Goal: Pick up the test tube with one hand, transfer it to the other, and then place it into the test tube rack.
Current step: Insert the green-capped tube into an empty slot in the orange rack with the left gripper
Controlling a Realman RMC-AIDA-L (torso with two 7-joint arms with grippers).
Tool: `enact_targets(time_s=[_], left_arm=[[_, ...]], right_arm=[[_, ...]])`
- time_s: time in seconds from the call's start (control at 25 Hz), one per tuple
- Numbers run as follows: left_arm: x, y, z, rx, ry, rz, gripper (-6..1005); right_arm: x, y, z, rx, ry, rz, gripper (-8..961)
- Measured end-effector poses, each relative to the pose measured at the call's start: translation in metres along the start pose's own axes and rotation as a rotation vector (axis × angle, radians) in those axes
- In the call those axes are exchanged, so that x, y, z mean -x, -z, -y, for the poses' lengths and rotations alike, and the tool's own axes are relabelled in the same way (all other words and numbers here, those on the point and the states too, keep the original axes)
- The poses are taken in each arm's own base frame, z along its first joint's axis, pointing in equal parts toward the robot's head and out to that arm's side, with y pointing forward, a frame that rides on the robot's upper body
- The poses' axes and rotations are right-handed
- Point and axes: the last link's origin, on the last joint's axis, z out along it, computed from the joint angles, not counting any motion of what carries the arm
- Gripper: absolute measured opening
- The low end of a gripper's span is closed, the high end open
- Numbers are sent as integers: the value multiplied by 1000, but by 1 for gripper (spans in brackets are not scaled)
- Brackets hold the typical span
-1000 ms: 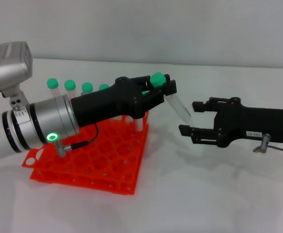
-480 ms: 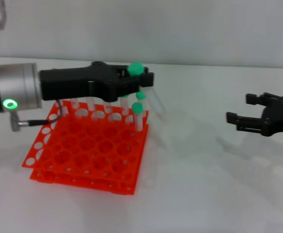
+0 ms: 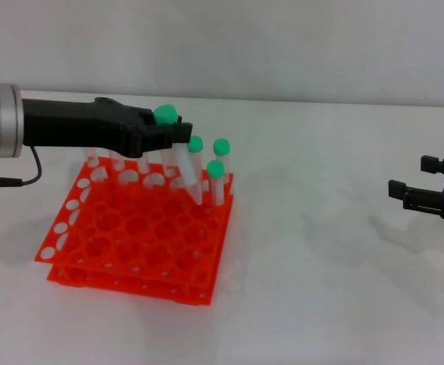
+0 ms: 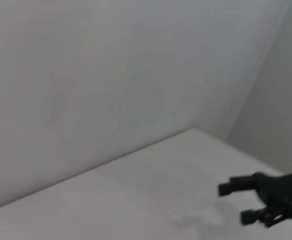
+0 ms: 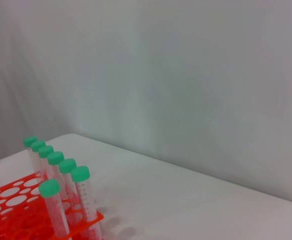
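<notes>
White tabletop [image 3: 321, 304]: lying flat under everything and meeting a pale wall at the back.

Test tube rack [image 3: 131, 255]: orange-red, two tiers, a grid of round holes, sitting on the table toward the robot's left. In the right wrist view the rack [image 5: 16, 210] is showing one corner with its standing tubes.

Left gripper [image 3: 178, 134]: black, on a silver cylinder, reaching in from the left edge and hovering over the back rows of the rack. Its fingers are holding the test tube just under the cap.

Right gripper [image 3: 420, 182]: black and boxy, hanging above the table at the right edge, well apart from the rack. Its two fingers are standing apart with nothing between them. The left wrist view is showing the same gripper [image 4: 236, 201] farther off over the table.

Test tube [image 3: 178, 156]: clear, with a bright green cap, tilting in the left gripper's grasp, cap toward the back and rounded tip pointing down and forward over the rack's rear holes. Whether the tip is already entering a hole cannot be told.

Other green-capped tubes [image 3: 216, 181]: standing upright in holes along the rack's back row and right corner, just beside the held tube. The right wrist view is showing seven such tubes [image 5: 81, 197], six in a line and one a row forward.
</notes>
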Motion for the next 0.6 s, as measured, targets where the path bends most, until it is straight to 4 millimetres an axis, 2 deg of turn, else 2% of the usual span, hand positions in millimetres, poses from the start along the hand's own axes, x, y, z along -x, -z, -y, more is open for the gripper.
enact_targets(time_s=[0.36, 0.6], left_arm=[[8, -1, 5, -127, -91, 58, 217], [11, -3, 16, -215, -113, 68, 217]], right_arm=[[0, -2, -1, 7, -13, 2, 857], [1, -5, -3, 18, -21, -1, 857]])
